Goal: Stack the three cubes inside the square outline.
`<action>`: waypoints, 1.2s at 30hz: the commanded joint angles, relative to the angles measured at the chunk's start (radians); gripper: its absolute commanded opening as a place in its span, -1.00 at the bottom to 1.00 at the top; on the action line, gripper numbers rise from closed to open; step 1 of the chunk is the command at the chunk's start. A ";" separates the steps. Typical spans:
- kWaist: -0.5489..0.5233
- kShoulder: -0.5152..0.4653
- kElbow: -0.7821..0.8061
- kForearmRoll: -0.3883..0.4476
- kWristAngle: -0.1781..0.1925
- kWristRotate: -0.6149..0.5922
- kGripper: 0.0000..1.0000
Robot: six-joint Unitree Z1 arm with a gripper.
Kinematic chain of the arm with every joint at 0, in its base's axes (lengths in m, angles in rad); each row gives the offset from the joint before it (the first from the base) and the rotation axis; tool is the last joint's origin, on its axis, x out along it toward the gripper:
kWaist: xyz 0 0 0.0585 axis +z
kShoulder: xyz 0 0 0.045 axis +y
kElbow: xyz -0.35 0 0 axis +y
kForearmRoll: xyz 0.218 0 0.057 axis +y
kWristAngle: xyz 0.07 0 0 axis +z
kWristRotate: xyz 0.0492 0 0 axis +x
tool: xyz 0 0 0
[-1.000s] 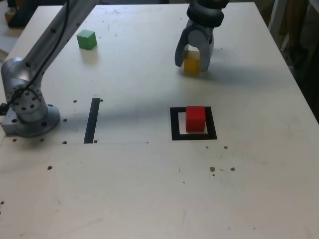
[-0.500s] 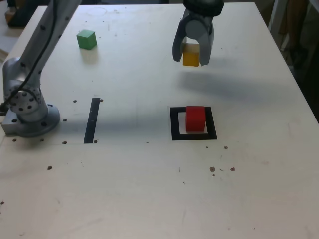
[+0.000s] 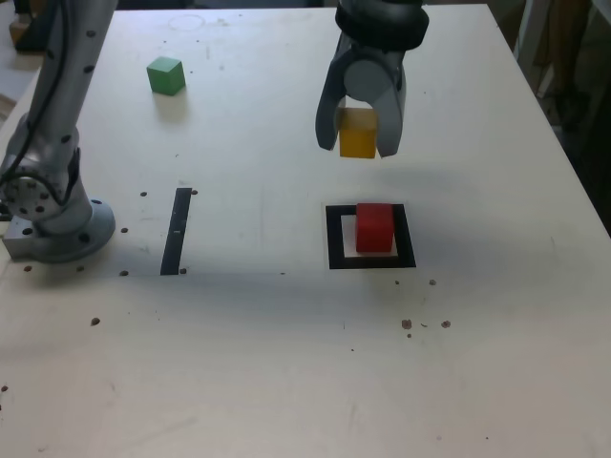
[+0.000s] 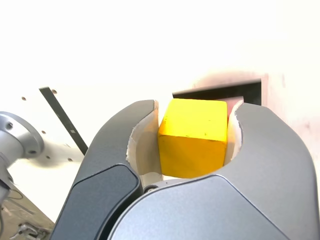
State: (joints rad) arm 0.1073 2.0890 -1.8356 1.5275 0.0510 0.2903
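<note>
— Since a second ago, what is moving?

— Green cube (image 3: 166, 75) is staying at the exterior view's far left; the gripper (image 3: 358, 145), clamping the yellow cube (image 3: 359, 133) by opposite flat faces, is carrying it off the table toward the red cube (image 3: 374, 227) in the square outline (image 3: 335, 237).

— Handling?

— Probably light, rigid, slightly slick.

The silver-grey metal robot arm (image 3: 48, 105) rises from a round flanged base (image 3: 59, 229) of the same matt finish, set on a small square grey plate at the exterior view's left. The rounded joint housing above the base shows a ring of small dark screw holes on its flat face (image 3: 29, 198). A thin black cable (image 3: 59, 72) runs along the slanted arm link. Near the wrist sits a dark, ribbed, nearly black collar (image 3: 380, 21). The grey curved two-fingered end effector (image 3: 359, 141) has smooth, broad, claw-shaped fingers (image 4: 107, 165) with paler cream inner linings.
</note>
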 commanded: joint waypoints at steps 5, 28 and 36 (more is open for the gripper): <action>-0.078 -0.010 0.011 0.002 -0.025 -0.102 -0.51; -0.159 0.074 -0.009 -0.044 -0.081 -0.191 -0.51; -0.159 0.078 -0.009 -0.052 -0.082 -0.191 -0.51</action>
State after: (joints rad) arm -0.0506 2.1613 -1.8412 1.4766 -0.0312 0.1015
